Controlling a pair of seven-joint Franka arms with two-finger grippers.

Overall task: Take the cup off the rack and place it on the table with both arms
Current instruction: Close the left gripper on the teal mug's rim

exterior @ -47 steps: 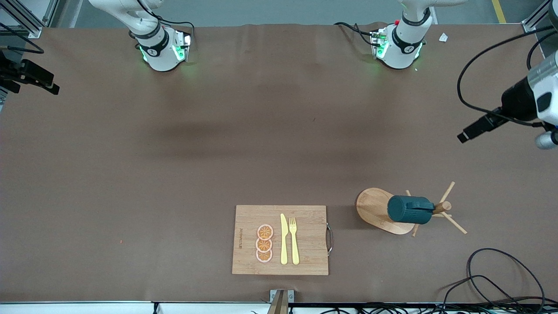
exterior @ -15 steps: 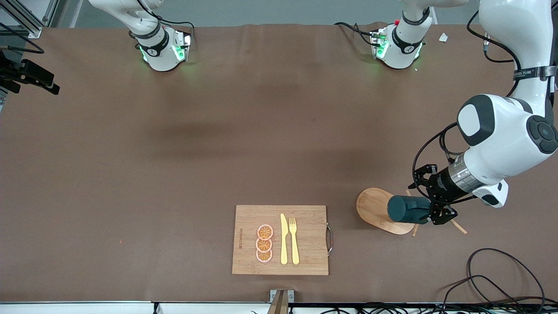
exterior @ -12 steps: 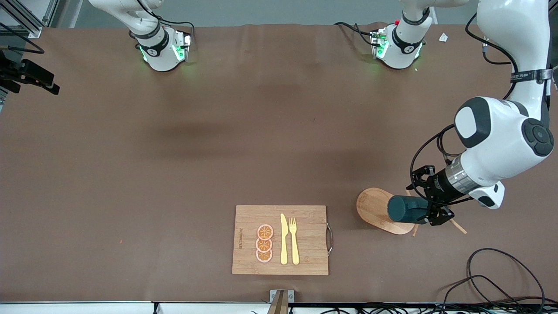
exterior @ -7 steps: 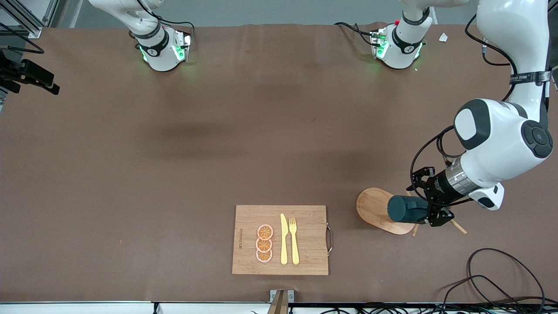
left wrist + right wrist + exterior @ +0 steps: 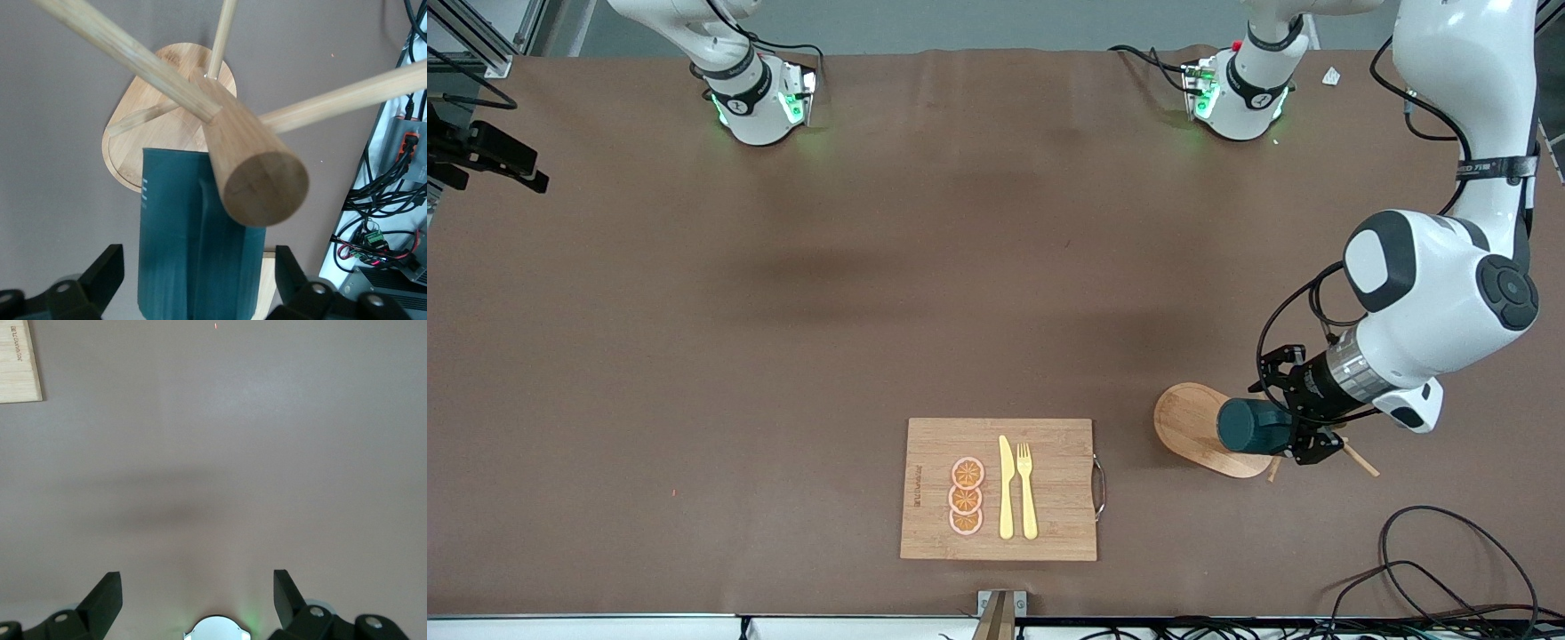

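**Clerk:** Item one, the cup (image 5: 1252, 426): dark teal, ribbed outside, cylindrical. It hangs on the rack (image 5: 1199, 427), lying roughly sideways over the oval base, its handle presumably hooked on a peg, though that is hidden.

**Checker:** How will it handle?

**Clerk:** Judged rigid and breakable, likely ceramic, moderately heavy for its size. The ribbing should give the pads some bite. The best hold is across the body near mid-length, one finger on each flank.

**Checker:** And the tool on it?

**Clerk:** The left gripper (image 5: 200, 283) straddles the cup, a finger (image 5: 107, 273) on either side, with gaps visible between the pads and the ribbed wall in the left wrist view. The jaws are spread and not yet clamped.

**Checker:** Rack details?

**Clerk:** Light wood, with a central post (image 5: 253, 170) and thin angled pegs. It looks light, so it may tip or drag if the cup is pulled straight off rather than slid along its peg.

**Checker:** Second tool?

**Clerk:** The right gripper (image 5: 198, 597) has its jaws wide apart and holds nothing, hanging over bare table (image 5: 871, 293); that arm waits.

**Checker:** Other stock?

**Clerk:** A cutting board (image 5: 1049, 524), toward the right arm's end from the rack, carries orange slices (image 5: 966, 497), a yellow knife (image 5: 1006, 487) and a fork (image 5: 1026, 491).
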